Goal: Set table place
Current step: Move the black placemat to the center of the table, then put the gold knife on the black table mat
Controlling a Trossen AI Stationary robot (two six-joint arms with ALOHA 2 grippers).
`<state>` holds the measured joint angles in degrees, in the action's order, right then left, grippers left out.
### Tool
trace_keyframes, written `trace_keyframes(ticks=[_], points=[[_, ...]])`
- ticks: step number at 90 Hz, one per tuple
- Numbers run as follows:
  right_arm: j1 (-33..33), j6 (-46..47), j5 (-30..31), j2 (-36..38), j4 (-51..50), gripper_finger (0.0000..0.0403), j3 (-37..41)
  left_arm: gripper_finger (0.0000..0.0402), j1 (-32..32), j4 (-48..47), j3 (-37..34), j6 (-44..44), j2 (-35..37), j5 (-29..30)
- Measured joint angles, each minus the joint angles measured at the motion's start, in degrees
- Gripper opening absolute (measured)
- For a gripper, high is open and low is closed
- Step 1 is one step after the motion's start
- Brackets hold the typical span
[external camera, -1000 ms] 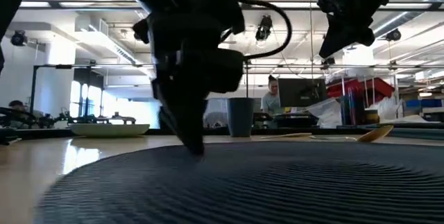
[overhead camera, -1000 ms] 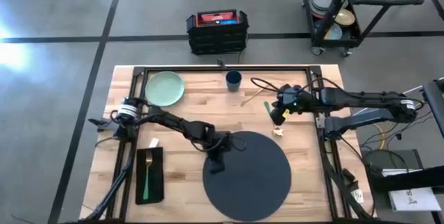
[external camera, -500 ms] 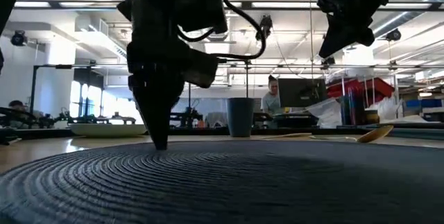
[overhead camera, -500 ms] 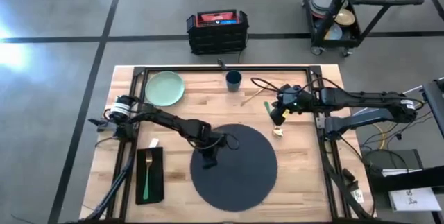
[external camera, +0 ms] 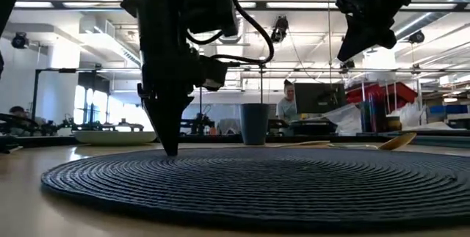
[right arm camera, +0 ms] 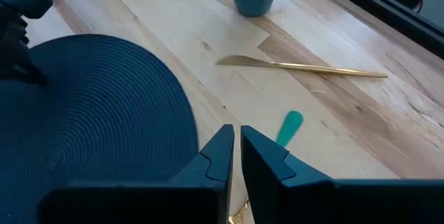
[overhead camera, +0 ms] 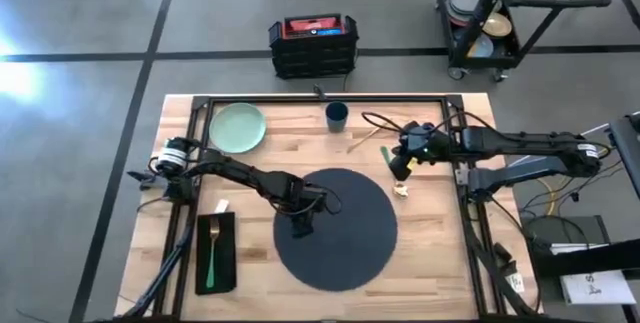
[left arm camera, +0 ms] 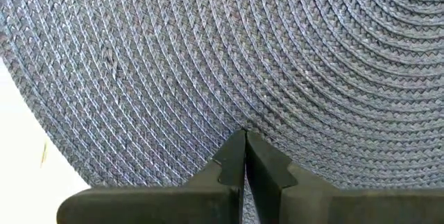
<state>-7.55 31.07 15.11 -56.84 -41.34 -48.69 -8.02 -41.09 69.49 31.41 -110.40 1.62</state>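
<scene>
From above, we see our left gripper (overhead camera: 301, 227) pressed tip-down on the left part of the placemat (overhead camera: 345, 233), likely to slide it into position at the table (overhead camera: 260, 158) centre. The right gripper (overhead camera: 398, 166) hovers beside the mat's far-right edge. The plate (overhead camera: 237, 127) and cup (overhead camera: 337, 115) sit along the far edge, the plate bare; the fork (overhead camera: 212, 251) lies on the napkin (overhead camera: 216, 253) at left.

At table height, the left fingertips touch the mat.

Our left wrist camera shows its fingers (left arm camera: 232, 165) pinched together on the weave, holding nothing.

Our right wrist camera shows closed, empty fingers above a knife (right arm camera: 302, 65) and a green handle (right arm camera: 289, 127); the cup's inside is hidden.
</scene>
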Motion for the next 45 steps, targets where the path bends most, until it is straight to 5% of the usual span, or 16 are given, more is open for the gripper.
trace_keyframes(ticks=[45], points=[[0.0,0.0,0.1,0.0,0.1,0.0014,0.0,0.0013,0.0,0.6,-0.3,2.8,9.3,3.0]])
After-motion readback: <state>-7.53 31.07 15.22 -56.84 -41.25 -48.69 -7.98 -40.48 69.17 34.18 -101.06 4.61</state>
